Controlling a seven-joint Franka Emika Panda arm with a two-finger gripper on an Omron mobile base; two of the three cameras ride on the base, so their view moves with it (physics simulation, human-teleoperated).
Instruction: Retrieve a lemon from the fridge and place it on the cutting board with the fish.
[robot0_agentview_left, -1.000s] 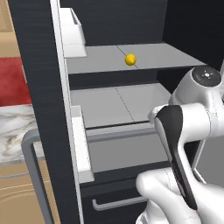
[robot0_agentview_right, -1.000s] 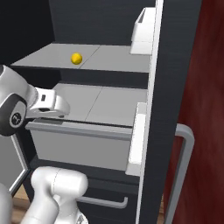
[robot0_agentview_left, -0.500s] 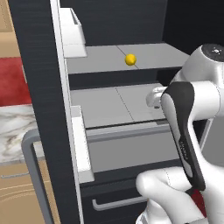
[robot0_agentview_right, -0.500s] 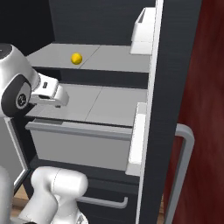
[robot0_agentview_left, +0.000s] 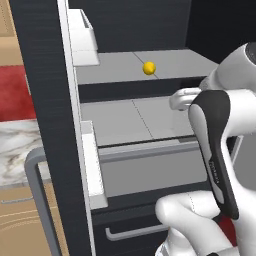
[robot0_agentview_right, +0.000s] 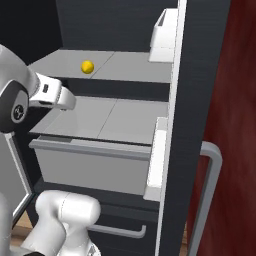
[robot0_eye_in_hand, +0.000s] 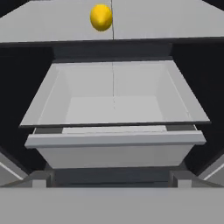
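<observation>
Fridge (robot0_agentview_left: 45, 100) open, black body, grey shelves inside. White door bin (robot0_agentview_right: 165, 35) on the open door, grey handle (robot0_agentview_right: 207, 190) below it. Marble surface (robot0_agentview_left: 17, 145) and a red wall panel left of the fridge. Lemon (robot0_agentview_left: 149, 68) small, round, bright yellow, alone near the middle of the upper shelf (robot0_agentview_right: 125, 67); grey drawer (robot0_eye_in_hand: 113, 105) below it. Gripper (robot0_agentview_right: 67, 100) sits short of the lemon, fingers probably spread wide, holding nothing.

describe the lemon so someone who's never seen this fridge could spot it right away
Look into the open black fridge, at the upper grey shelf above the pulled-out grey drawer. The lemon sits alone near the middle of that shelf, on its centre seam. It is the one small, round, bright yellow thing among grey and black surfaces.
</observation>
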